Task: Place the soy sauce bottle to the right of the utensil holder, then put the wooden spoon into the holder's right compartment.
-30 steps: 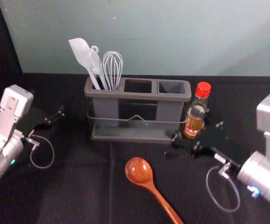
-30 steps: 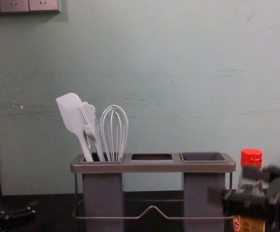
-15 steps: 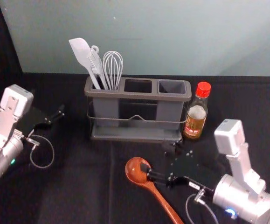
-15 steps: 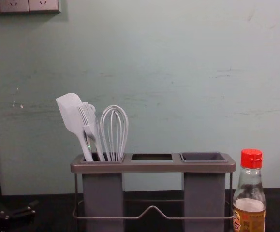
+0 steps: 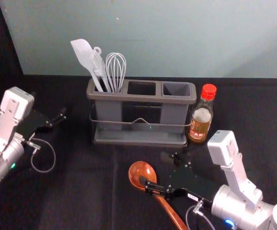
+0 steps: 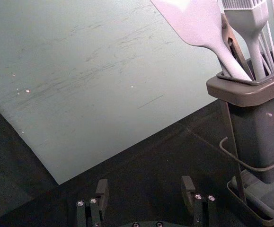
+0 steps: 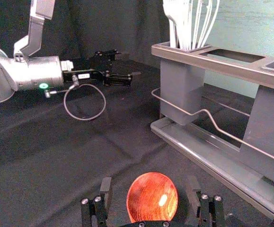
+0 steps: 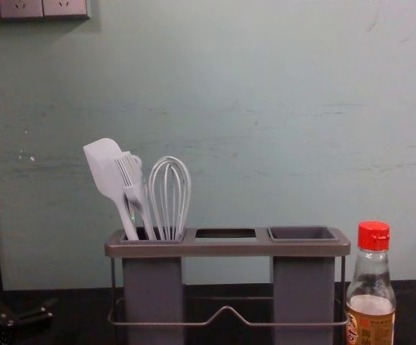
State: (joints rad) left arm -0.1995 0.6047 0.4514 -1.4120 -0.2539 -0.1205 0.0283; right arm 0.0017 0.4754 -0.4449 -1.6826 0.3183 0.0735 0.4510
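Observation:
The soy sauce bottle (image 5: 201,117) stands upright just right of the utensil holder (image 5: 140,98); in the chest view the bottle (image 8: 371,287) is beside the holder's right end. The holder's right compartment (image 5: 176,89) is empty. On the cloth in front lies the wooden spoon (image 5: 142,173), handle toward the near right. My right gripper (image 5: 153,168) is open over the spoon's bowl. In the right wrist view the bowl (image 7: 152,197) shows between the spread fingers of that gripper (image 7: 149,183). My left gripper (image 5: 52,110) idles at the left, open in its wrist view (image 6: 145,184).
White utensils (image 5: 100,67), a spatula, a brush and a whisk, stand in the holder's left compartment. A pale wall (image 5: 176,38) rises behind the dark cloth (image 5: 81,191). The holder's wire rail (image 5: 139,120) runs along its front.
My right gripper has left the soy sauce bottle and moved toward the near left, over the spoon. The bottle stays standing by the holder. The left arm has not moved.

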